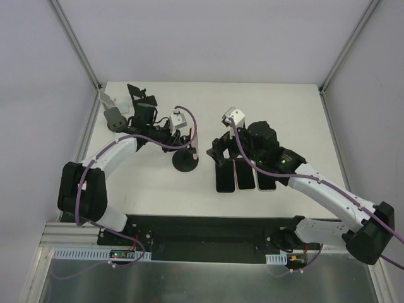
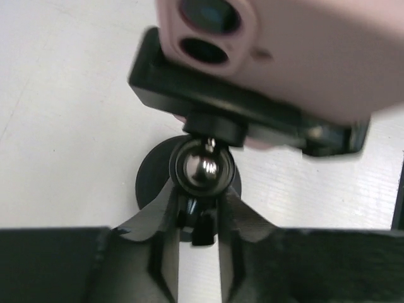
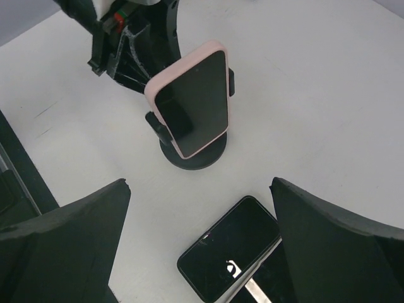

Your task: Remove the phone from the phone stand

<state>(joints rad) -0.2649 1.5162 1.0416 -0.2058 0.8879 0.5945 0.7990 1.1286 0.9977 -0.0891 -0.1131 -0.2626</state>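
The pink-cased phone (image 3: 192,101) sits clamped upright in the black phone stand (image 3: 192,154), screen towards my right wrist camera. Its back with the camera lenses shows in the left wrist view (image 2: 297,50), above the stand's clamp and ball joint (image 2: 203,167). My left gripper (image 2: 201,218) is shut on the stand's neck just below the ball joint. In the top view it (image 1: 182,145) is above the stand's round base (image 1: 185,163), and the phone is mostly hidden there. My right gripper (image 3: 202,246) is wide open and empty, right of the stand (image 1: 219,151).
Three dark phones (image 1: 245,177) lie side by side on the white table under my right gripper; one and part of a second show in the right wrist view (image 3: 230,249). A grey holder (image 1: 113,115) and a black holder (image 1: 140,96) stand at the back left. Frame posts rise at the rear corners.
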